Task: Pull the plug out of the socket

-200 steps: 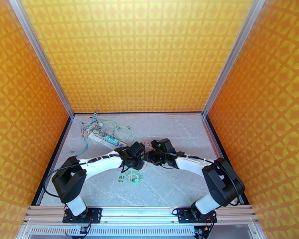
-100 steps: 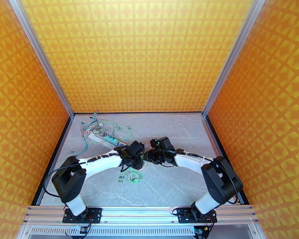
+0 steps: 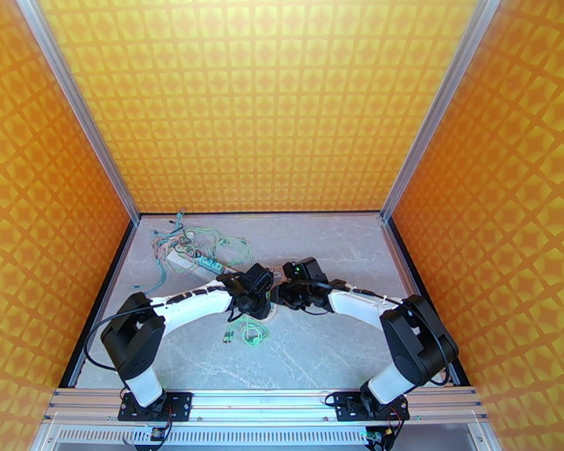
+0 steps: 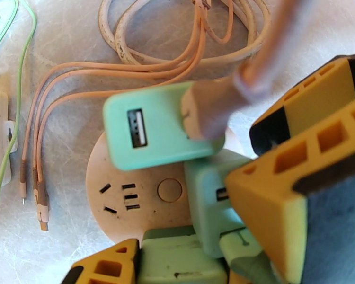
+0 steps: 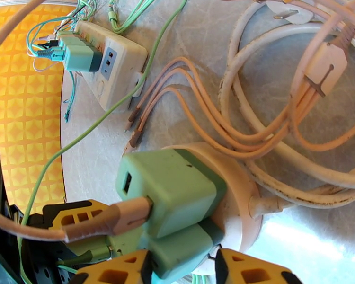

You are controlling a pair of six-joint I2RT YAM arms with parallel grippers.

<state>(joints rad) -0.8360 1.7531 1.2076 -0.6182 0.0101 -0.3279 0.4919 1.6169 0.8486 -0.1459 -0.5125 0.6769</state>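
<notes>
A round beige socket (image 4: 144,197) (image 5: 241,185) lies on the marble table with three mint green plugs in it. The upper plug (image 4: 158,126) (image 5: 173,188) carries a pink USB cable (image 4: 215,107). In the right wrist view the lower plug (image 5: 182,254) sits between the yellow fingers (image 5: 253,270) of my right gripper (image 5: 184,273), which is open around it. My left gripper (image 4: 182,242) has its yellow fingers (image 4: 106,266) closed around a green plug body (image 4: 177,259) at the socket's near edge. From above, the left gripper (image 3: 258,293) and right gripper (image 3: 283,293) meet over the socket.
Coiled beige and pink cables (image 5: 281,114) lie beside the socket. A white power strip (image 3: 195,261) (image 5: 113,67) with green plugs and tangled wires sits at the back left. A green cable coil (image 3: 252,334) lies in front of the grippers. Orange walls enclose the table.
My right wrist has shifted slightly left and back, closing up against the left gripper. The left arm has barely moved.
</notes>
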